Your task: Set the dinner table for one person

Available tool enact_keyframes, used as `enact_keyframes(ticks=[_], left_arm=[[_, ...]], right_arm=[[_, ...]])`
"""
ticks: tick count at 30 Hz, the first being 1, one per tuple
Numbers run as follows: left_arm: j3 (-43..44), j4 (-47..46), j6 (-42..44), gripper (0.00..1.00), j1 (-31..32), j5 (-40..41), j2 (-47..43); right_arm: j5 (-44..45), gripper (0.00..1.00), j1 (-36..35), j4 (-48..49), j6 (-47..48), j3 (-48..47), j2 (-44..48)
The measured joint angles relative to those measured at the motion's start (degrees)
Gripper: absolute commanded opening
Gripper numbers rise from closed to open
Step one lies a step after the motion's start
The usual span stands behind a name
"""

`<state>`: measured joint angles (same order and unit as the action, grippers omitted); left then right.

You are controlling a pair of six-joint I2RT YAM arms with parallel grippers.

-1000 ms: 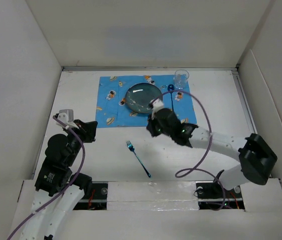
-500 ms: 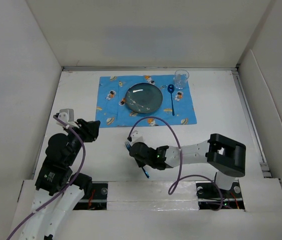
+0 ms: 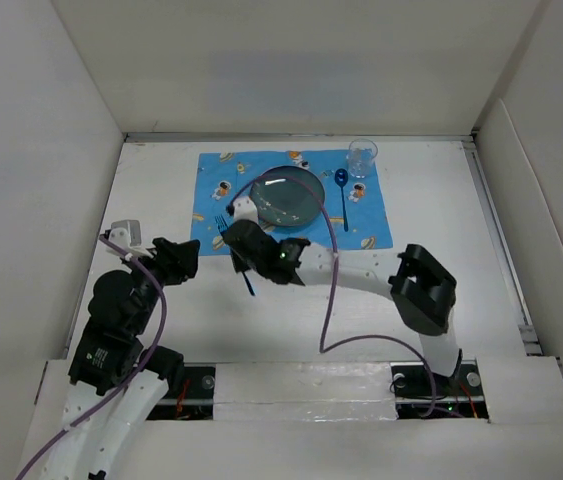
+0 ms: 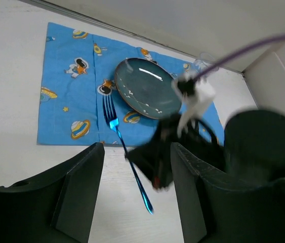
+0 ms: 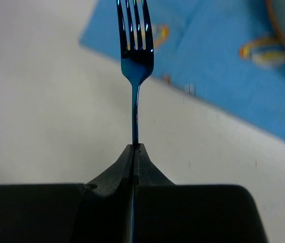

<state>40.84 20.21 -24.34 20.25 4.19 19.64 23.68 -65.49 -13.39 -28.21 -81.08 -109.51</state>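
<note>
On the white dinner table (image 3: 161,190) lies a blue cartoon mat (image 3: 216,195) carrying a dark teal plate (image 3: 287,195), a blue spoon (image 3: 342,195) and a clear glass (image 3: 362,157). My right gripper (image 3: 238,252) is shut on the stem of a blue metal fork (image 3: 222,226). The fork (image 5: 136,45) points its tines over the mat's (image 5: 223,61) near left edge, left of the plate (image 4: 150,88). The fork's handle (image 4: 138,185) sticks out behind the jaws above the table. My left gripper (image 3: 183,255) hovers left of it, open, with nothing between its fingers (image 4: 81,192).
White walls box in the table on the left, back and right. The right arm's purple cable (image 3: 331,290) loops over the table's middle. Bare tabletop (image 3: 441,200) lies right of the mat and along the near edge.
My right arm swung from the plate down to the fork, shut on it and carried it up-left to the mat's left part. My left gripper's jaws went from shut to open.
</note>
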Motion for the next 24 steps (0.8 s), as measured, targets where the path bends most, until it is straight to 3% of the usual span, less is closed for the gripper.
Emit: enact_keyframes(ticks=[6, 15, 19, 24], left_arm=[[0.0, 0.2, -1.2, 0.58, 0.0, 2.2, -1.6], [0.0, 0.3, -1.9, 0.58, 0.7, 3.0, -1.9], [-0.1, 0.3, -2.1, 0.58, 0.7, 3.0, -2.4], [-0.1, 0.3, -2.1, 0.58, 1.2, 3.0, -2.6]], right_arm=[[-0.3, 0.0, 8.5, -0.6, -0.8, -25.8, -14.0], [-0.9, 0.0, 15.2, -8.2, -9.0, -49.7, -33.7], [-1.9, 0.0, 16.0, -11.3, -10.9, -57.5, -40.3], [-3.7, 0.0, 16.8, -12.9, -12.5, -58.5, -41.9]])
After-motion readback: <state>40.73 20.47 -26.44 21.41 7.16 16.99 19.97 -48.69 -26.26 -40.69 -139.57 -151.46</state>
